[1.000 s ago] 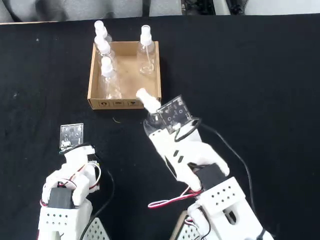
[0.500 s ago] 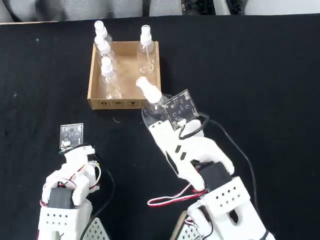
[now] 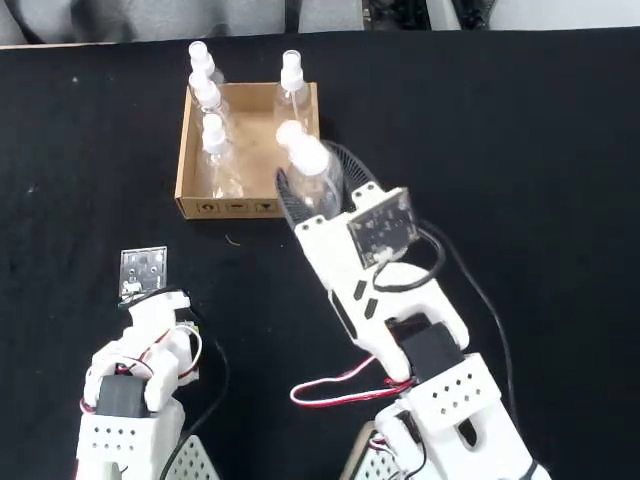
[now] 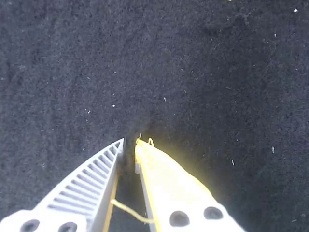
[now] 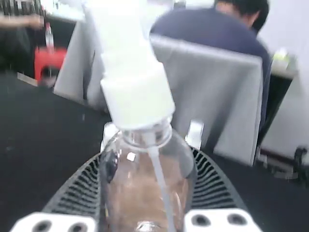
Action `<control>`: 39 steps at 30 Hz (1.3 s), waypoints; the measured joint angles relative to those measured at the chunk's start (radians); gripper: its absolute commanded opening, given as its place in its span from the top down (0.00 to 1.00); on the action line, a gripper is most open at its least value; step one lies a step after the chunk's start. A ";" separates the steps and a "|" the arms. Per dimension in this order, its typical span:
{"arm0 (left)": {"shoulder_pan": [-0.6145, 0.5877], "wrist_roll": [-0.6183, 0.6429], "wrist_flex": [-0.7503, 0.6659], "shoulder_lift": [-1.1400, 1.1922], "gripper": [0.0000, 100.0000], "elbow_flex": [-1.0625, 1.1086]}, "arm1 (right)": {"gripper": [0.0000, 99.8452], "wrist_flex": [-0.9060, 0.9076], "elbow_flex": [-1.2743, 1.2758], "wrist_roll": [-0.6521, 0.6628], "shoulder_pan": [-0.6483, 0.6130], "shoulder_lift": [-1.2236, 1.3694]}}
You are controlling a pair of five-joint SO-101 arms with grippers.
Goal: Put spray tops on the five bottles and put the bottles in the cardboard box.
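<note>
Right end effector (image 3: 314, 168) pinching clear plastic spray bottle (image 3: 315, 180), top toward brown cardboard box (image 3: 183, 160); wrist view: long axis upright, across jaws. Left end effector (image 4: 129, 144) pressed together.

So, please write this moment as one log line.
right gripper: shut on bottle, raised at box front corner | left gripper: shut, over table

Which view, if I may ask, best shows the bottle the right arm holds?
The right wrist view: bottle and spray top sit close between the jaws. The high view shows it smaller, by the cardboard box; the left wrist view faces the table.
</note>
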 measured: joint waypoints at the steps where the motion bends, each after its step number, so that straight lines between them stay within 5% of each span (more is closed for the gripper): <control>1: 0.000 0.000 0.000 0.000 0.97 0.000 | 0.92 -0.023 0.000 0.000 0.000 0.000; 13: 0.000 0.000 0.000 0.000 0.97 0.000 | 0.92 -0.109 0.000 0.000 0.000 0.003; 31: 0.000 0.000 0.000 0.000 0.97 0.000 | 0.92 -0.546 -0.014 -0.075 0.000 0.532; 39: 0.000 0.000 0.000 0.000 0.97 0.000 | 0.92 -0.591 -0.146 -0.086 0.048 0.730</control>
